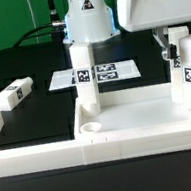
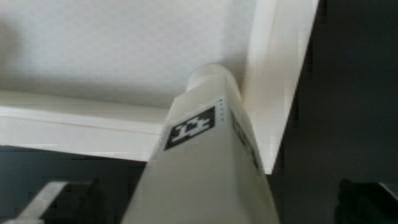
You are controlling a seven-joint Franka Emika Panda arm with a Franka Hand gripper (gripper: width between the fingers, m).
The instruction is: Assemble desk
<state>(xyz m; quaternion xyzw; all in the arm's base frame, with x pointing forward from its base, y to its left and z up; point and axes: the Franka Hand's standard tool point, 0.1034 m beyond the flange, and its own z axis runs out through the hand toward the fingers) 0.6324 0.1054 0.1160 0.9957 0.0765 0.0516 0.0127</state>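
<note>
The white rimmed tabletop lies at the front, with a round empty socket at its near corner on the exterior view's left. Three white tagged legs stand upright in it: one at the back left, two at the right. My gripper is open and straddles the top of one of the right legs. In the wrist view that leg runs between my dark fingers, with a gap on each side, down to the tabletop. A fourth leg lies loose on the black table at the left.
The marker board lies flat behind the tabletop. The robot's white base stands at the back. A low white barrier wall runs along the front and up the exterior view's left side.
</note>
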